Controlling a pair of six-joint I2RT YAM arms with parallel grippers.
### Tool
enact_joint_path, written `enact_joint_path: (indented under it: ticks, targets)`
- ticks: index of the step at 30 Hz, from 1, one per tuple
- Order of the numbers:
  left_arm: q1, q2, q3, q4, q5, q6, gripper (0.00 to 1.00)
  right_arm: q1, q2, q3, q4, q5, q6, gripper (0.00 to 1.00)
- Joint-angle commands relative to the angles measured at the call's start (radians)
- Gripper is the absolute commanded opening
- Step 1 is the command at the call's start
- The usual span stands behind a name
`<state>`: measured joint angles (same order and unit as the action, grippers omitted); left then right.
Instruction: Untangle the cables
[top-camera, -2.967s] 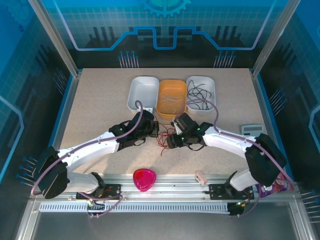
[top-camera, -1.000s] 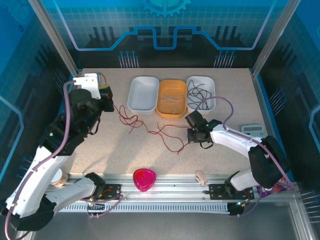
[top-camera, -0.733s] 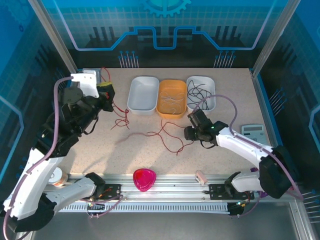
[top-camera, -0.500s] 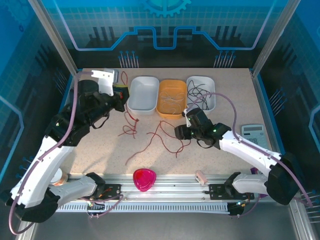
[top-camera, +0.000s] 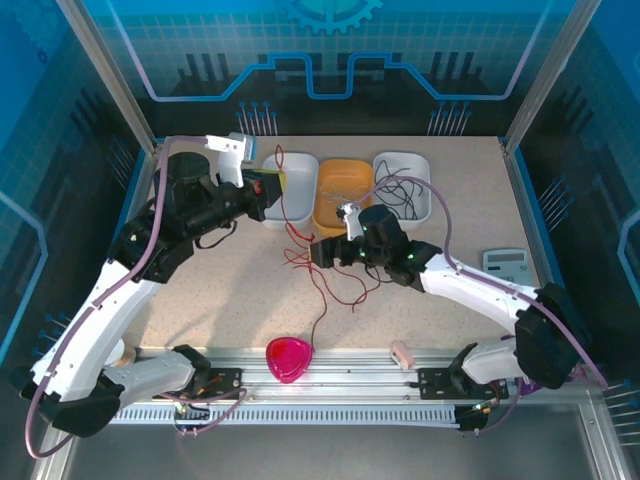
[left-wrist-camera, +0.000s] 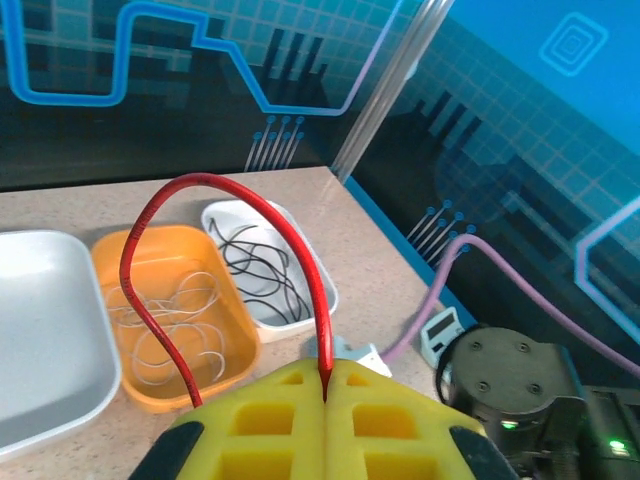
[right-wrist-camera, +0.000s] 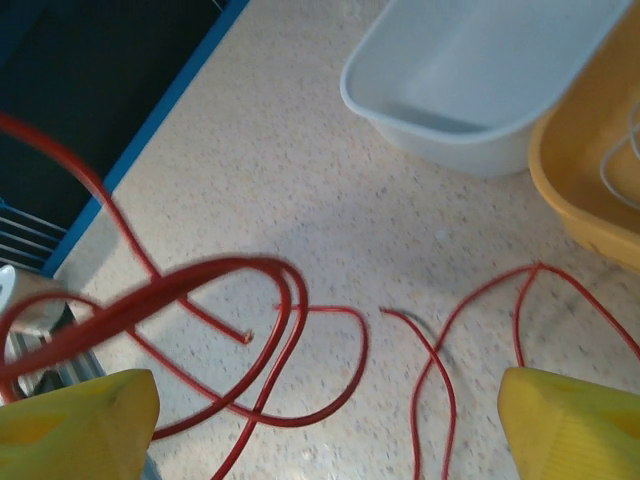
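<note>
Speckled tabletop (right-wrist-camera: 250, 150); red cable (left-wrist-camera: 200, 181) pinched in left fingers (left-wrist-camera: 260, 420), blurred before wide right fingers (right-wrist-camera: 75, 420), tips cropped.

Top view looks down on the whole table (top-camera: 200, 270); left wrist faces far-right, right wrist close down; all share the orange tray (top-camera: 325, 172).

Left tray (top-camera: 305, 160), middle tray (top-camera: 345, 162) and right tray (top-camera: 420, 165) stand in a row at the far side of the counter (top-camera: 200, 290). Coiled cables (top-camera: 343, 203) lie in the middle and right trays; loose cables (top-camera: 320, 285) lie before them, mid-counter. Calculator (top-camera: 503, 260) at right edge.
</note>
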<state>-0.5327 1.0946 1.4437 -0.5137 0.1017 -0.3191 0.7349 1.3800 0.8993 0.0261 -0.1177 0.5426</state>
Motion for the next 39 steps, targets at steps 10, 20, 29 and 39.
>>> enact_joint_path:
  ticks: [10, 20, 29, 39]
  targets:
    - [-0.003, 0.036, -0.028, 0.112, 0.080, -0.067, 0.00, 0.069, 0.127, 0.044, 0.163, -0.003, 0.121, 0.90]
    - [-0.015, 0.061, -0.036, 0.168, 0.131, -0.116, 0.00, 0.083, 0.231, 0.059, 0.109, 0.009, 0.207, 0.78]
    - [-0.013, 0.016, -0.007, 0.129, 0.088, -0.085, 0.00, 0.071, 0.277, 0.086, -0.101, 0.124, 0.206, 0.32]
    - [0.004, -0.043, 0.071, 0.082, -0.097, 0.011, 0.00, 0.052, 0.226, -0.066, -0.177, 0.158, 0.238, 0.31]
